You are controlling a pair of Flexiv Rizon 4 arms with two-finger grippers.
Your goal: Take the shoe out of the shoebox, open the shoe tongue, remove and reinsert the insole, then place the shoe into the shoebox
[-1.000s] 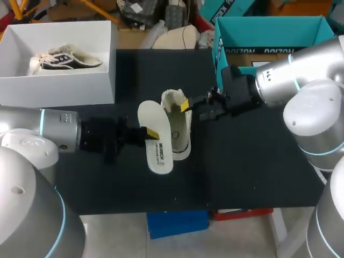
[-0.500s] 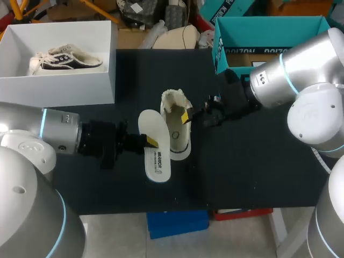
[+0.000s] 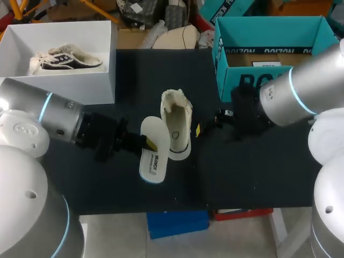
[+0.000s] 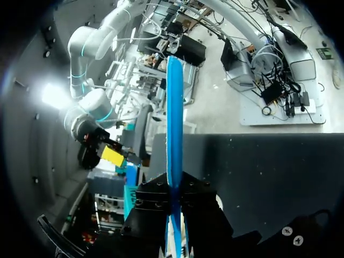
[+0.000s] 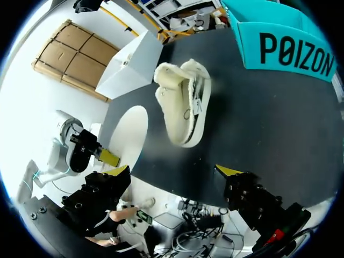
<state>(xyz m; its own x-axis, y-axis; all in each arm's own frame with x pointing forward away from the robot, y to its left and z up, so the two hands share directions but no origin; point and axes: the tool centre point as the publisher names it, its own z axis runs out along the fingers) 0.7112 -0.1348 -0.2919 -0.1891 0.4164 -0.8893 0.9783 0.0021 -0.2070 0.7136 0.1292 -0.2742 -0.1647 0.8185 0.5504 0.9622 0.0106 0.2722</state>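
Our head camera looks down from above and behind on the table [image 3: 258,172]. Our wrist cameras sit close: right shares the shoe [image 5: 183,102], at twelve o'clock; left, the insole [image 4: 173,123].

our left arm [image 3: 48,115] + right arm [image 3: 301,91]: silver-grey round tubes, fat dome joints, thin cyan ring at joints | wrists: matte black | left gripper [image 3: 151,144] + right gripper [image 5: 173,172]: black blocks, small screws, yellow tips

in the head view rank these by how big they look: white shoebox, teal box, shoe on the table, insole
1. white shoebox and teal box: about alike, so no ranking between them
2. shoe on the table
3. insole, nearly the shoe's size, so unsure
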